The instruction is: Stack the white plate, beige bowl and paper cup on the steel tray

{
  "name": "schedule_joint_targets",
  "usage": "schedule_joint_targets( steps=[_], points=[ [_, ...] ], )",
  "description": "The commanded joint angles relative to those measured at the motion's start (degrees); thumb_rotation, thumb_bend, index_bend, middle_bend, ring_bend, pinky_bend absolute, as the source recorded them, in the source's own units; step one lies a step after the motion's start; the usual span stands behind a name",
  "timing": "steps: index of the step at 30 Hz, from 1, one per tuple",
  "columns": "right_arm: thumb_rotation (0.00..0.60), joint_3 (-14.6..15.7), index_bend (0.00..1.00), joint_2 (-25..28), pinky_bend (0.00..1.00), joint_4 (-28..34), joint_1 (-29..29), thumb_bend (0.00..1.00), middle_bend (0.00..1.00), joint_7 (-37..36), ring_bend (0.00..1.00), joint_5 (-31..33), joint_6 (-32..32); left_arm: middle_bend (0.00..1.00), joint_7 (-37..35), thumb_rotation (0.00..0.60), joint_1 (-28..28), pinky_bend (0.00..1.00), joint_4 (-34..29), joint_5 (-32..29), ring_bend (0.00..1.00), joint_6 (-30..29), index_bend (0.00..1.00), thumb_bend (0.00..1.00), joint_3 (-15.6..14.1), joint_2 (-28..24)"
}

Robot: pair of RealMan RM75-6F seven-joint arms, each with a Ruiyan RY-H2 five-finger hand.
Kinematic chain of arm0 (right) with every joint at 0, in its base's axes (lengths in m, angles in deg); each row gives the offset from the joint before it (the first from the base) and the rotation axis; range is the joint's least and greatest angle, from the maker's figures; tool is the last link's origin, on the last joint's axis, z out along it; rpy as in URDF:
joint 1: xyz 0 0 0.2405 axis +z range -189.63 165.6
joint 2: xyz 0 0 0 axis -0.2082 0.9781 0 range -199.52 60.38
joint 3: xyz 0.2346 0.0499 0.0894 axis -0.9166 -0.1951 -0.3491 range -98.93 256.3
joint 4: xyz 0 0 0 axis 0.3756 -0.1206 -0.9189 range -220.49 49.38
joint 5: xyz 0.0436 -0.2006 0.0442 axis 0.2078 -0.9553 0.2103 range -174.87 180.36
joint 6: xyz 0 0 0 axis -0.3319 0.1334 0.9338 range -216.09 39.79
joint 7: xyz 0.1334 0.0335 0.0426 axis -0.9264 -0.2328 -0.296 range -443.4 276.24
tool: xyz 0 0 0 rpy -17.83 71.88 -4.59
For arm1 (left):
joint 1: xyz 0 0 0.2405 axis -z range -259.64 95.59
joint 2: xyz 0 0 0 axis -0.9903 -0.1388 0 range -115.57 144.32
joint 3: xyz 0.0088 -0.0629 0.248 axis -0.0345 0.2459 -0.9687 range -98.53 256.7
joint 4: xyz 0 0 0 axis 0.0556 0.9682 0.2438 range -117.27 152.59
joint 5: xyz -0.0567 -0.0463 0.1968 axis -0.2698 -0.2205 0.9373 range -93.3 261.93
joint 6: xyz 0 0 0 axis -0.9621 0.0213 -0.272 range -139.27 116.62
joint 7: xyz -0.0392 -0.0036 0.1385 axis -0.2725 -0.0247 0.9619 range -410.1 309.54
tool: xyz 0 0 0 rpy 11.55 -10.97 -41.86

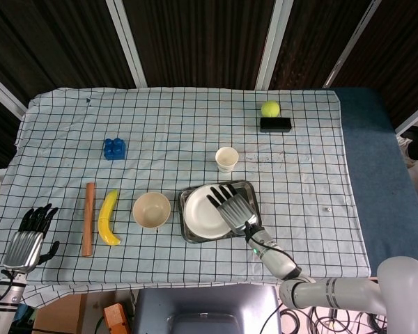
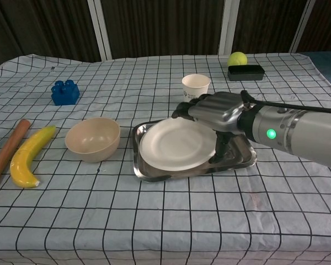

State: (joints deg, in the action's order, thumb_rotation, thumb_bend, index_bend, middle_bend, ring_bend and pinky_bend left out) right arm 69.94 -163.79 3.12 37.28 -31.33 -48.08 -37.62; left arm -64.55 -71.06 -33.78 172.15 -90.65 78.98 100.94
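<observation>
The white plate (image 1: 200, 213) (image 2: 174, 146) lies in the steel tray (image 1: 251, 186) (image 2: 247, 160), slightly tilted, its left edge over the tray's left rim. My right hand (image 1: 231, 205) (image 2: 215, 111) grips the plate's right edge, fingers on top and thumb below. The beige bowl (image 1: 152, 210) (image 2: 92, 138) stands upright just left of the tray. Behind the tray, the paper cup (image 1: 226, 159) (image 2: 196, 86) stands upright. My left hand (image 1: 31, 236) rests at the table's front left corner, fingers apart and holding nothing.
A banana (image 1: 109, 218) (image 2: 27, 157) and a wooden stick (image 1: 88, 218) (image 2: 8, 146) lie left of the bowl. A blue brick (image 1: 114, 148) (image 2: 65, 92) sits further back. A tennis ball (image 1: 269, 108) (image 2: 237, 58) rests behind a black box (image 1: 275, 124) (image 2: 246, 72) at the back right.
</observation>
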Motion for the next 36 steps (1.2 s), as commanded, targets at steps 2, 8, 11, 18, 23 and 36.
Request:
schedule_joint_targets(
  steps=[2, 8, 11, 18, 23, 36],
  points=[
    [0.6, 1.05, 0.0, 1.92, 0.0, 2.48, 2.54, 0.0, 0.0, 2.84, 0.0, 4.82, -0.35, 0.0, -0.63, 0.6, -0.04, 0.0, -0.34, 0.1, 0.0, 0.02, 0.0, 0.38, -0.14, -0.39],
    [0.6, 4.56, 0.0, 3.41, 0.0, 4.86, 4.59, 0.0, 0.0, 11.81, 0.0, 8.27, 5.59, 0.0, -1.26, 0.6, 0.2, 0.0, -0.58, 0.3, 0.0, 0.66, 0.0, 0.38, -0.44, -0.41],
    [0.6, 5.31, 0.0, 3.22, 0.0, 5.78, 5.37, 0.0, 0.0, 14.11, 0.0, 11.18, 7.09, 0.0, -1.72, 0.6, 0.38, 0.0, -0.77, 0.49, 0.0, 0.91, 0.0, 0.38, -0.59, -0.41],
    [0.6, 4.99, 0.0, 6.02, 0.0, 10.11, 4.2, 0.0, 0.0, 8.15, 0.0, 7.76, 8.97, 0.0, -2.72, 0.6, -0.04, 0.0, -1.1, 0.91, 0.0, -0.9, 0.0, 0.39, -0.48, -0.84],
    [0.6, 5.99, 0.0, 8.82, 0.0, 11.48, 1.05, 0.0, 0.0, -1.35, 0.0, -2.71, 10.08, 0.0, -3.93, 0.6, -0.62, 0.0, -0.96, 1.48, 0.0, -3.52, 0.0, 0.39, -0.19, -0.98],
    [0.6, 5.82, 0.24, -6.68, 0.0, -7.08, -1.38, 0.14, 0.0, -26.09, 0.0, -28.46, 13.9, 0.0, 4.82, 0.6, -1.3, 0.0, -2.61, 2.36, 0.0, -4.65, 0.0, 0.39, -0.92, 0.24]
  ],
)
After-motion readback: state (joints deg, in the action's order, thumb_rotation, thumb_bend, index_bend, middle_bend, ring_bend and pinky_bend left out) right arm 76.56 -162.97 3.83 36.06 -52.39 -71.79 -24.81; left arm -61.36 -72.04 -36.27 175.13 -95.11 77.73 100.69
